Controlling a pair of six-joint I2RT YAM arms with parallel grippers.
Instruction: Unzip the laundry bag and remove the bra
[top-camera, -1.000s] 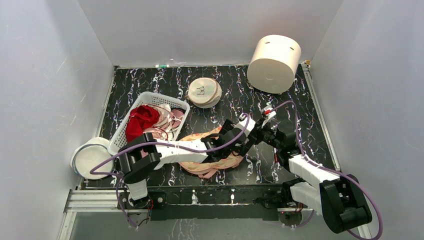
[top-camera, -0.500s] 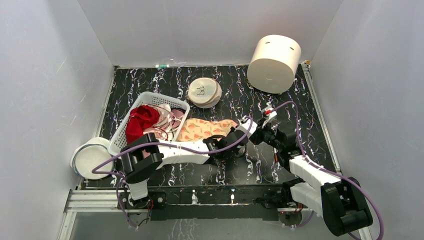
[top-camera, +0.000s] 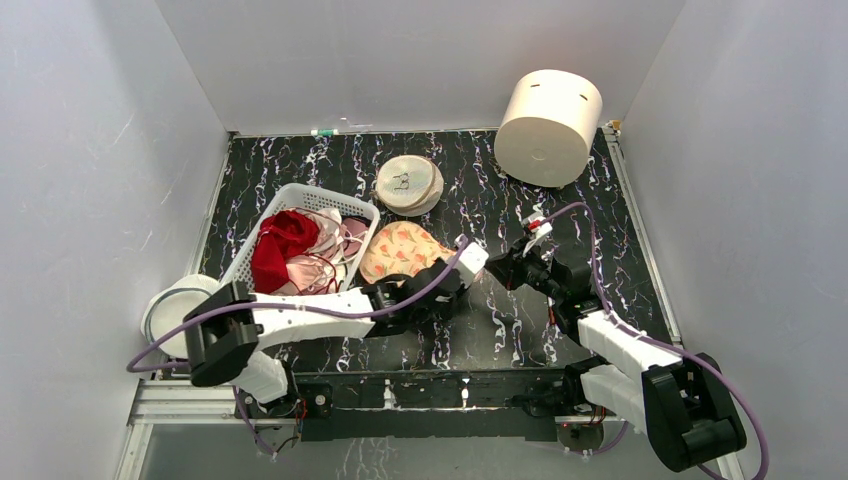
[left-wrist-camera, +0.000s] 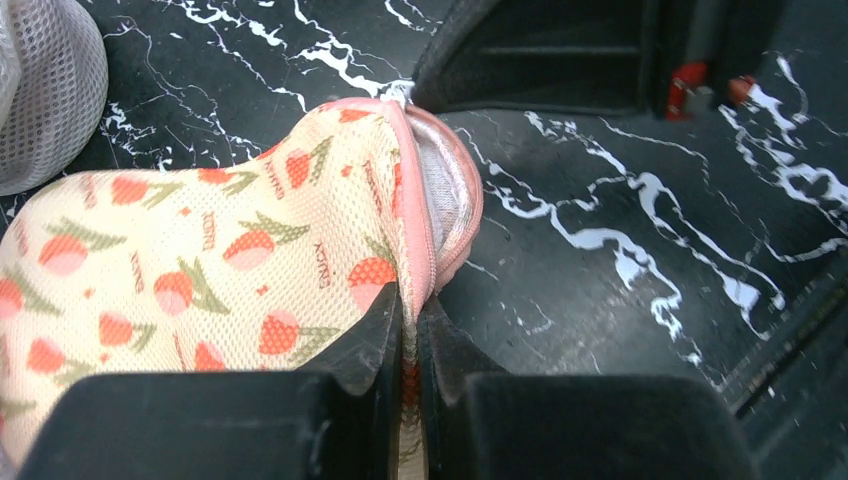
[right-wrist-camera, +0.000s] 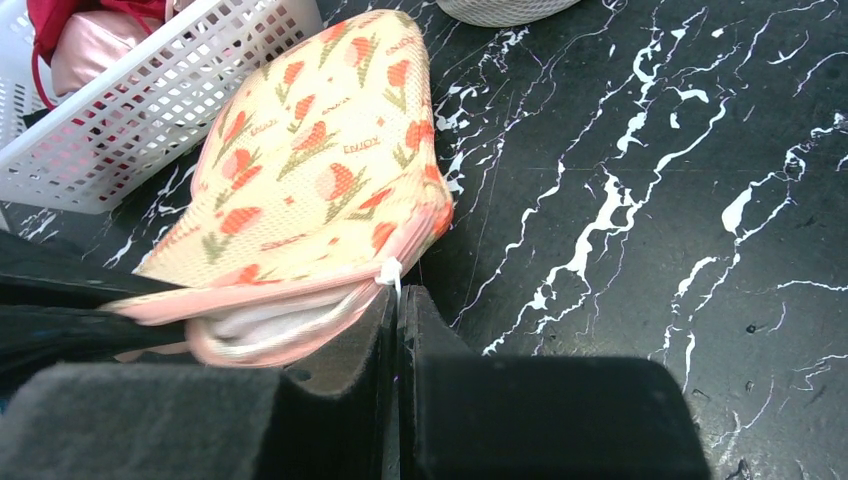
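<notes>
Presently on hand: laundry bag (top-camera: 403, 250), lying flower-print face up on the black marbled table (top-camera: 480, 205) at the centre of the overhead view, its left edge against the white basket (top-camera: 325, 192). Left gripper (left-wrist-camera: 410, 305): fingers pressed together on the bag's pink trim at the lower centre of the left wrist view, pinning that edge. Right gripper (right-wrist-camera: 397, 297): fingers closed together with the small white zip pull (right-wrist-camera: 389, 272) at their tips, judged clamped on it, though the contact itself is hidden. Zip: parted at the end of the bag nearest both grippers, the two pink edges gaping over a pale interior (right-wrist-camera: 265, 325). How far round it is open cannot be told. Bra: not out, and the pale cloth in the gap may be lining or the garment. Progress, by estimate: unzipping begun but not finished. Left to do: run the pull further along, reach inside and draw the bra clear. Other stock: red garment (top-camera: 283, 240) and pink clothes (top-camera: 338, 240) in the basket, round mesh disc (top-camera: 408, 184) above centre, cream cylinder (top-camera: 548, 112) at upper right, white round tub (top-camera: 175, 315) at lower left.
</notes>
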